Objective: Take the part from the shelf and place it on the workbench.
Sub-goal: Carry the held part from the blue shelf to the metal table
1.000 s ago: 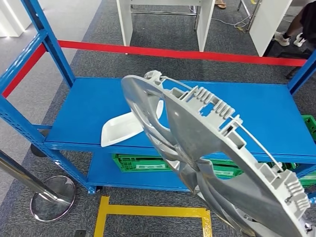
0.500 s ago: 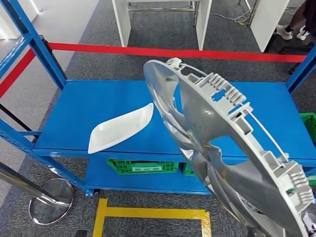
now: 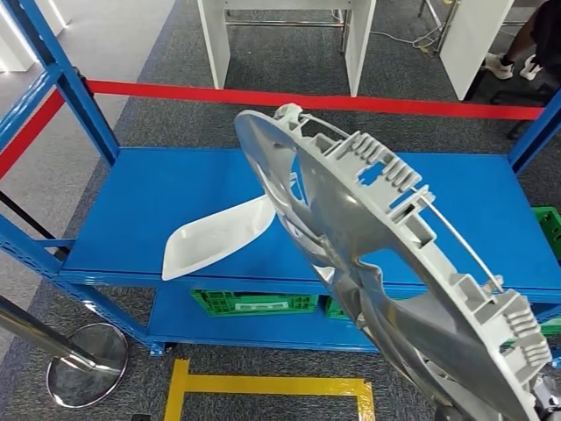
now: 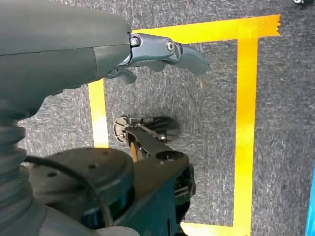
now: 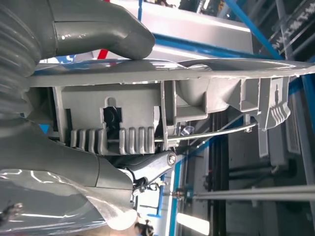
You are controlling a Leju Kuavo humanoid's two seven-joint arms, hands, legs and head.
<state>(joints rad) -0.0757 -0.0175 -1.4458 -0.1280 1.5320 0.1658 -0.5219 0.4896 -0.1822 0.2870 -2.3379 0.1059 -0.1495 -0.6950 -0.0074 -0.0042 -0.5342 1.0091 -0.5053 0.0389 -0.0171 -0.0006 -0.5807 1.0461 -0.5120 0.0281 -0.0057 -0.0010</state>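
Note:
A large silver wheel cover (image 3: 371, 263) with ribbed clips and a wire ring on its back hangs tilted in front of the blue shelf (image 3: 145, 202). My right hand (image 5: 85, 164) grips its rim, the thumb (image 5: 104, 27) on the smooth face and the fingers (image 5: 148, 169) on the ribbed back (image 5: 148, 118). In the head view a bit of that right hand (image 3: 546, 396) shows at the lower right corner. My left hand (image 4: 111, 49) hangs over the carpet with its fingers (image 4: 171, 49) stretched out, holding nothing.
A white curved part (image 3: 218, 232) lies on the shelf's upper deck near its front edge. Green crates (image 3: 252, 303) sit on the lower deck. Yellow floor tape (image 3: 265, 384), a stanchion base (image 3: 86, 355) and a red barrier tape (image 3: 330, 98) surround the shelf. A person's feet (image 3: 509, 66) are far right.
The whole view has shifted a little. The wheel cover swayed to the right and then back left in my right hand, which still holds it.

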